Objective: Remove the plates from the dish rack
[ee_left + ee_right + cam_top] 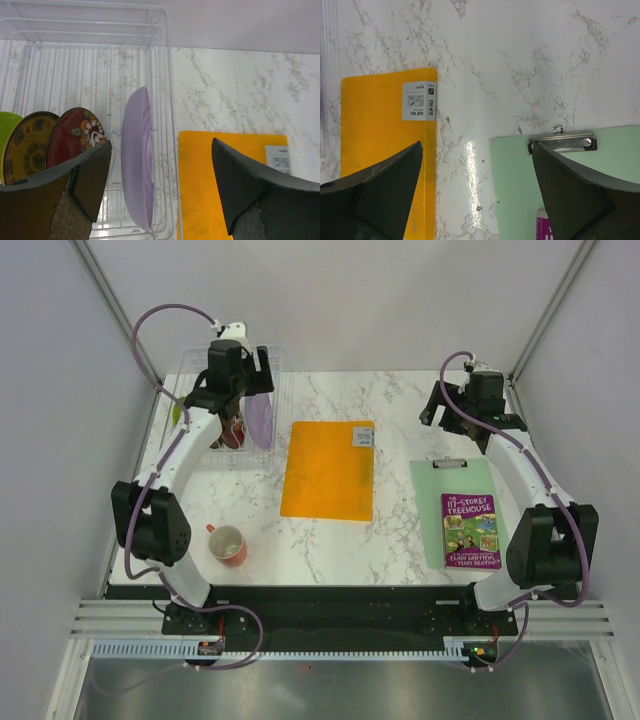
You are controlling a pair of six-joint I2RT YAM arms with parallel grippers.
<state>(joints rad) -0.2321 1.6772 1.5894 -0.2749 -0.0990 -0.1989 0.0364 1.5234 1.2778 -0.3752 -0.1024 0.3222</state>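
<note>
left gripper [160, 185] wide open, holding nothing, lavender plate [137, 160] upright in dish rack [75, 75] between its fingers [90, 175], red plate [77, 135], yellow plate [27, 145], lime plate [5, 135] left of them, right gripper [477, 190] wide open, empty, above marble table [520, 60], orange folder [375, 130] by left finger, green clipboard [512, 175] by right, grey walls [350, 300]

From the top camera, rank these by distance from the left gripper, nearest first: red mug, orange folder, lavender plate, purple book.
From the left gripper, open over the dish rack:
1. Lavender plate, just beneath it in the rack.
2. Orange folder, to its right, mid-table.
3. Red mug, left side, near edge.
4. Purple book, on the green clipboard, far right.
</note>
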